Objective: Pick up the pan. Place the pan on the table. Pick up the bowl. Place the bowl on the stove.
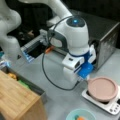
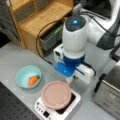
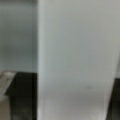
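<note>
The dusty-pink pan (image 1: 103,88) (image 2: 56,94) sits on the white stove (image 1: 112,107) (image 2: 42,110) in both front views. My gripper (image 1: 83,79) (image 2: 70,80) reaches down at the pan's rim, on the side toward the arm, and its fingers are hidden under the hand. The wrist view is filled by a broad white upright shape (image 3: 75,60), with the dark stove plate (image 3: 22,95) behind it. The teal bowl (image 1: 80,115) (image 2: 25,76) rests on the grey table (image 1: 57,97) (image 2: 12,57) beside the stove, with an orange item inside.
A steel toaster oven (image 1: 107,37) (image 2: 110,92) stands close behind the stove. A wooden shelf unit (image 1: 15,100) (image 2: 42,15) with a grey bin (image 1: 32,86) (image 2: 51,37) lies on the other side. A black cable (image 1: 45,70) loops from the arm.
</note>
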Controlling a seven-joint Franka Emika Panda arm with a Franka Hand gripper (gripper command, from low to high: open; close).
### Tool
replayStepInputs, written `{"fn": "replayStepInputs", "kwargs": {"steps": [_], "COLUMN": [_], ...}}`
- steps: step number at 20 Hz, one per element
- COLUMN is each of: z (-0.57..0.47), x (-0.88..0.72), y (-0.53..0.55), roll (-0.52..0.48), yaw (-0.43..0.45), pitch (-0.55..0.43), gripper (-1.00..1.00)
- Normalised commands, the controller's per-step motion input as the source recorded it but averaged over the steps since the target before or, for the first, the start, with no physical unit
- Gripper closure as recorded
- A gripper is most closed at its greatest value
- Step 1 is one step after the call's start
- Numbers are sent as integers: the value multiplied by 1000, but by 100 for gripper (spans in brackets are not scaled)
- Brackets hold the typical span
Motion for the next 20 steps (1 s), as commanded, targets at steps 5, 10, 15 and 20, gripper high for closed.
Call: {"fn": "replayStepInputs", "kwargs": {"steps": [5,10,15,20], "z": [111,86,41,-48], "x": [-121,-261,-390,-531], "y": [-171,-226,-194,-169], "roll": [5,38,55,70], "yaw": [95,120,75,51], "pitch": [18,-4,-40,-101], "gripper": [100,100,100,100]}}
